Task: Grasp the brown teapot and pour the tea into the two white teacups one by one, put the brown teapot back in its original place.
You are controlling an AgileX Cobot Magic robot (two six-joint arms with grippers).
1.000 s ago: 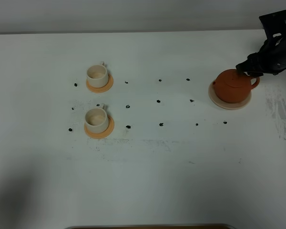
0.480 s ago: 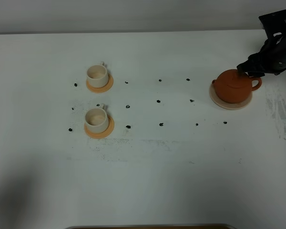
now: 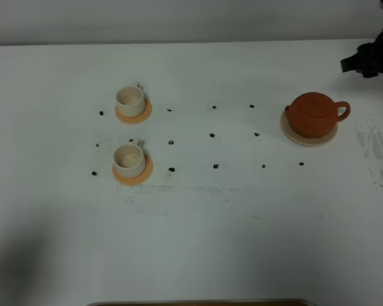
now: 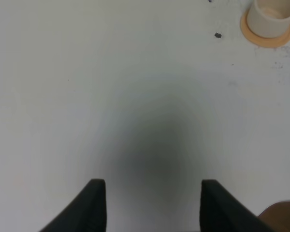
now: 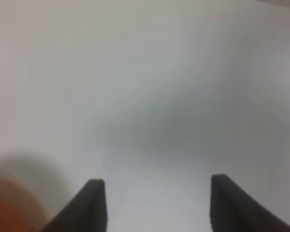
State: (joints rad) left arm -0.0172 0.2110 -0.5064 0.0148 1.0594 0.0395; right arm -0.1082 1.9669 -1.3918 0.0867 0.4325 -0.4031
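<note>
Holds nothing in left gripper (image 4: 152,182) or right gripper (image 5: 157,182), both with jaws spread wide above white table (image 3: 242,223), right one apart from brown teapot (image 3: 313,115) standing upright on cream saucer (image 3: 306,141) at table's right, two white teacups (image 3: 129,100) (image 3: 129,159) on orange coasters (image 3: 144,115) well apart at left.

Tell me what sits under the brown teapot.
A pale cream saucer: its rim shows around the brown teapot. The saucer's middle is covered by the pot.
</note>
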